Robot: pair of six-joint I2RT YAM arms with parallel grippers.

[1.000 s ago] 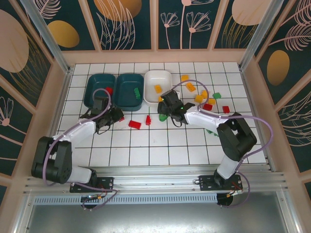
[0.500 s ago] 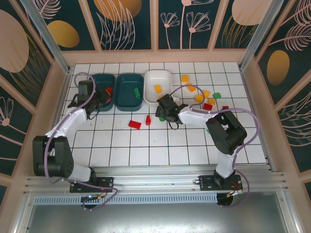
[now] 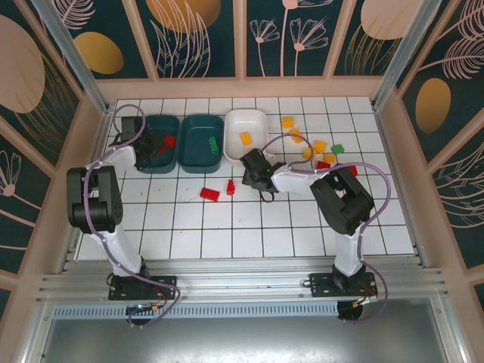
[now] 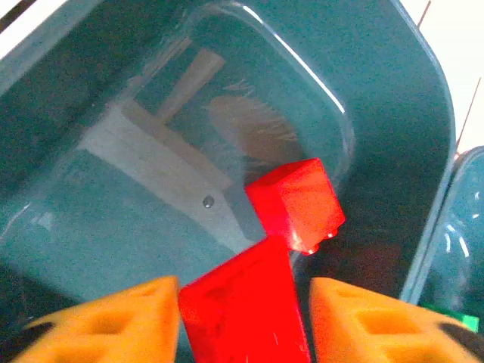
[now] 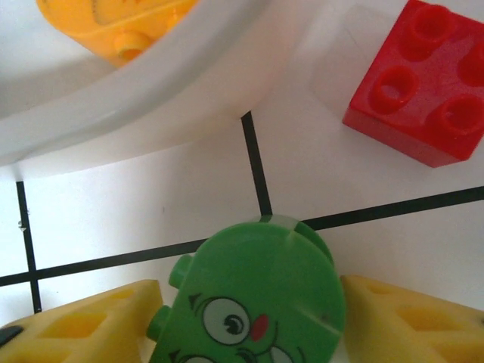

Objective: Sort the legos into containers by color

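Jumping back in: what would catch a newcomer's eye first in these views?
A green piece with a cartoon face sits between the right gripper's fingers on the tiles, beside the white tray. A red brick sits between the left gripper's fingers over the left teal tray, where a second red brick lies.

Containers: three trays, two dark teal (image 3: 198, 155) and one white (image 3: 246, 117). Red bricks (image 3: 209, 194): six, four lying on the tiles (image 3: 227, 227) and two seen at the left teal tray. Orange-yellow bricks (image 3: 287, 121): seven, two of them in the white tray. Green bricks (image 3: 337, 149): three visible. Robot arms (image 3: 340, 200): two.
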